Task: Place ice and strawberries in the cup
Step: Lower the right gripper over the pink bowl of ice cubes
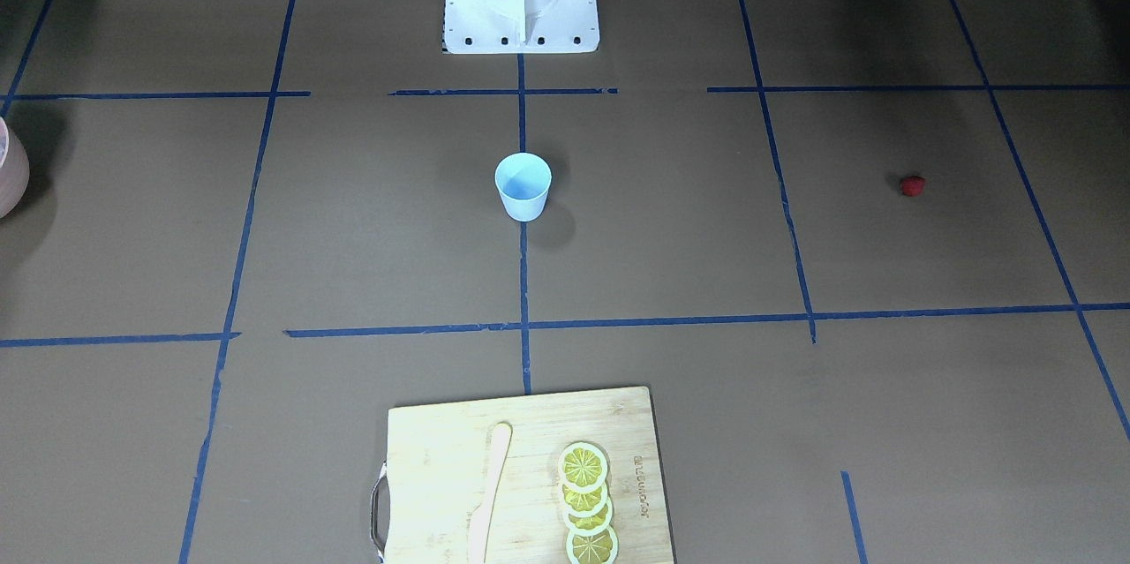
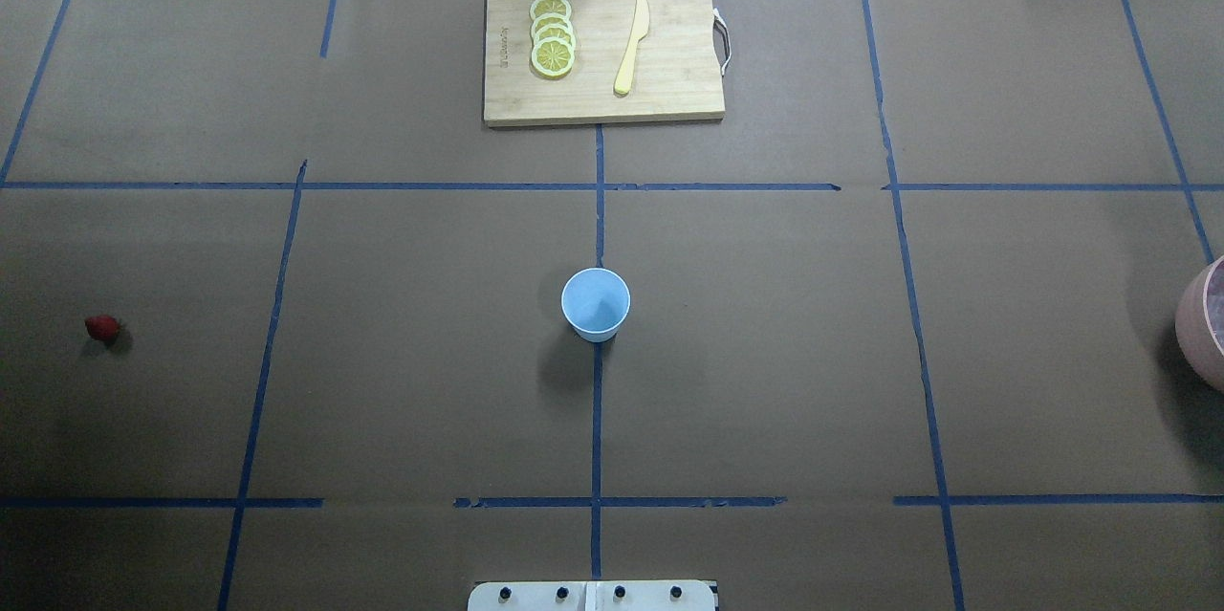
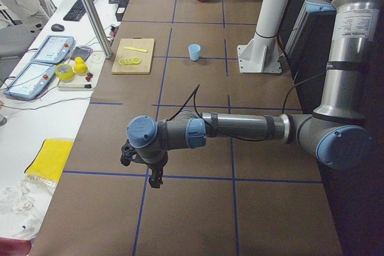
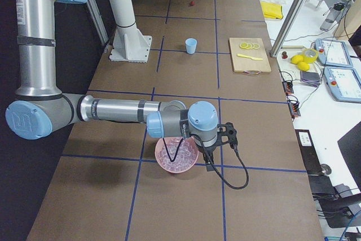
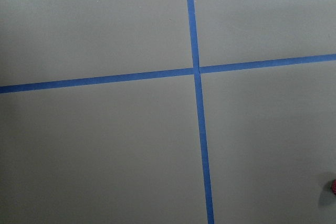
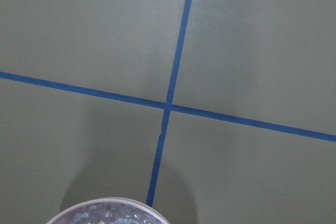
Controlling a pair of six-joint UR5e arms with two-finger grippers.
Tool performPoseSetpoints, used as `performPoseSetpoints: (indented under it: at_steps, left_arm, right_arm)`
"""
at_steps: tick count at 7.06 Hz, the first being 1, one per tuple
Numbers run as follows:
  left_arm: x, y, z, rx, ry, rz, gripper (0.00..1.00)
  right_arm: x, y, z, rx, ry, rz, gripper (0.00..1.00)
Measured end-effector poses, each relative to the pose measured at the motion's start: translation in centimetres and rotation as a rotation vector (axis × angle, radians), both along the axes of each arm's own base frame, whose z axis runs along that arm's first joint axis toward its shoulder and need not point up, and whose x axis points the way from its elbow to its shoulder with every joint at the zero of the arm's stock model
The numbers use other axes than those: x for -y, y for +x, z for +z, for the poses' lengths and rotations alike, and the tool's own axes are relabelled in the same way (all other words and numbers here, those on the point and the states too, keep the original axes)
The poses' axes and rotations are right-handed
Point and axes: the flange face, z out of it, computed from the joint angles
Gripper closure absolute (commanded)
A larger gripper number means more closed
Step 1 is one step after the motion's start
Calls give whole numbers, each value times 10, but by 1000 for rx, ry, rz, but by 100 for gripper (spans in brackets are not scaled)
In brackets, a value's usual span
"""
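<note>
While limited to the side cameras, could see the left claw [image 3: 155, 178] and the right claw [image 4: 211, 163] open, without any hold on anything. Found the cup [image 2: 595, 303] upright and empty at the middle of the worktop [image 2: 765, 353], mouth up, likely set there for equal reach from both arms. Saw the strawberry [image 2: 102, 329] lying alone well off toward the left arm's end, near the left claw. Saw the ice [image 4: 175, 153] heaped in a pink bowl [image 2: 1191, 324] at the right arm's end, close by the right claw; probably staged so for one pickup per arm.
</note>
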Motion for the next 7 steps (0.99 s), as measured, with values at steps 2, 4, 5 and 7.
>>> performPoseSetpoints:
  at_steps: [2,4,5,7]
  left_arm:
    - [-1,0,2,1,-5,-1,0]
    - [-1,0,2,2,-7,-2,0]
    - [-1,0,2,2,-6,-2,0]
    - [-1,0,1,2,-5,-2,0]
  right_arm:
    - [-3,-35,-36,-7,80,-80,0]
    - [-20,-55,-41,-5,105,-119,0]
    - [-28,-68,-35,-13,111,-150,0]
    - [-51,-94,-14,-44,134,-221,1]
